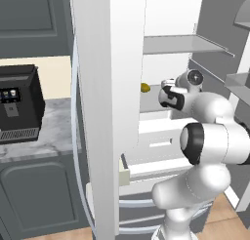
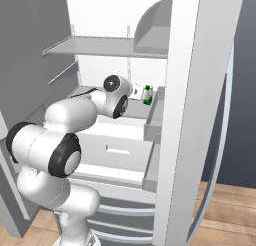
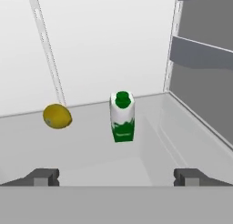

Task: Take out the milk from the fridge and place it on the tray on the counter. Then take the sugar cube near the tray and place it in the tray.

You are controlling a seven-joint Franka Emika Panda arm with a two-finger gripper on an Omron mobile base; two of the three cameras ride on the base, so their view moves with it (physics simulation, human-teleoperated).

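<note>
The milk (image 3: 122,117), a small white carton with a green patch and green top, stands upright on a pale grey shelf inside the open fridge (image 1: 97,112). From the right base view the milk (image 2: 147,94) shows just past my hand. My gripper (image 3: 117,177) is open, its fingertips (image 3: 43,176) spread wide with nothing between them. It reaches into the fridge at shelf height, a short way in front of the carton and roughly centred on it. The tray and the sugar cube are out of view.
A yellow lemon (image 3: 57,116) lies on the same shelf left of the milk, apart from it. White drawers (image 2: 117,155) sit below the shelf. The fridge door's shelves (image 3: 200,54) are on the right. A black coffee machine (image 1: 17,105) stands on the marble counter (image 1: 49,141).
</note>
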